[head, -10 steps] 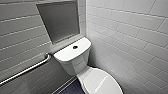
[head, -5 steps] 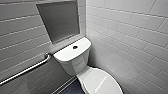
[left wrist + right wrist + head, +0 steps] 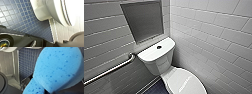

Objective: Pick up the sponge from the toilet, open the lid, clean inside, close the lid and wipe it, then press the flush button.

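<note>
The white toilet point(image 3: 159, 62) stands in a tiled corner, with its oval lid point(image 3: 184, 82) down over the bowl. The dark round flush button point(image 3: 159, 47) sits in the middle of the tank top. In the right wrist view the bright blue sponge point(image 3: 58, 70) looms large, and my right gripper point(image 3: 37, 83) is shut on its narrow waist above the blue floor. The left wrist view looks along the bowl's white side point(image 3: 42, 11) and the lid's edge point(image 3: 73, 10) from low down. My left gripper is open and holds nothing.
A steel grab bar point(image 3: 111, 70) runs along the grey tiled wall left of the tank. A grey recessed panel point(image 3: 144, 20) sits above the tank. White wall tiles point(image 3: 214, 37) close the right side. Blue mosaic floor point(image 3: 18, 18) surrounds the bowl's base.
</note>
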`<state>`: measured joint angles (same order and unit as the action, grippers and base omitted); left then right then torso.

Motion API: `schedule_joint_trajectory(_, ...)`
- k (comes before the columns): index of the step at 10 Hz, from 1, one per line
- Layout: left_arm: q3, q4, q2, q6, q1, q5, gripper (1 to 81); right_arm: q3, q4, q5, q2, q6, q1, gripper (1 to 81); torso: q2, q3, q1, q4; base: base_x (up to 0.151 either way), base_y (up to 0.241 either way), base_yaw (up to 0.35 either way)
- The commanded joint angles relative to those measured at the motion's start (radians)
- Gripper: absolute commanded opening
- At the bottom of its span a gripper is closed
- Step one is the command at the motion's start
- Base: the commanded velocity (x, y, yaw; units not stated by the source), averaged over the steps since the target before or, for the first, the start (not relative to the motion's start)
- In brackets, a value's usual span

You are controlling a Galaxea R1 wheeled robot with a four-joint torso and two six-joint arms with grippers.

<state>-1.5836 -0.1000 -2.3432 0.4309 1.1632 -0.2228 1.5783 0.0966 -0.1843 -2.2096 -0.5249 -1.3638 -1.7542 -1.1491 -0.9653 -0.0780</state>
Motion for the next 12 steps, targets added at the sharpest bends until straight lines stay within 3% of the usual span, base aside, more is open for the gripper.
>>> schedule_joint_trajectory(1,0.034,-0.004,0.037,0.081,-0.102,-0.032,81.1,0.023,0.075,0.016,-0.008,0.0,-0.044,1.0,0.0,0.0,0.0,0.0,0.0,0.0,0.0)
schedule_joint_trajectory(4,-0.01,-0.004,-0.024,0.175,-0.173,-0.075,81.1,0.109,0.115,-0.021,-0.093,0.0,-0.107,1.0,0.0,0.0,0.0,0.0,0.0,0.0,0.0)
schedule_joint_trajectory(7,-0.029,-0.001,-0.07,0.197,-0.231,-0.073,81.1,0.133,0.152,-0.043,-0.109,0.0,-0.148,1.0,0.0,0.0,0.0,0.0,0.0,0.0,0.0)
schedule_joint_trajectory(8,-0.044,0.0,-0.091,0.197,-0.24,-0.069,81.1,0.138,0.156,-0.067,-0.115,0.0,-0.159,1.0,0.0,0.0,0.0,0.034,0.0,0.0,0.0)
schedule_joint_trajectory(9,-0.062,0.002,-0.114,0.197,-0.243,-0.067,81.1,0.14,0.164,-0.075,-0.118,0.0,-0.159,1.0,0.0,0.0,0.0,0.09,0.0,0.0,0.0)
schedule_joint_trajectory(10,-0.075,0.003,-0.13,0.198,-0.245,-0.067,81.1,0.14,0.164,-0.075,-0.121,0.0,-0.159,1.0,0.0,0.0,0.0,0.103,0.0,0.0,0.0)
schedule_joint_trajectory(11,-0.082,0.006,-0.145,0.198,-0.248,-0.067,81.1,0.14,0.167,-0.075,-0.124,0.0,-0.159,1.0,0.0,0.0,0.0,0.127,0.0,0.0,0.0)
schedule_joint_trajectory(12,-0.084,0.006,-0.157,0.2,-0.254,-0.067,81.1,0.141,0.17,-0.075,-0.127,0.0,-0.159,1.0,0.0,0.0,0.0,0.071,0.0,0.0,0.0)
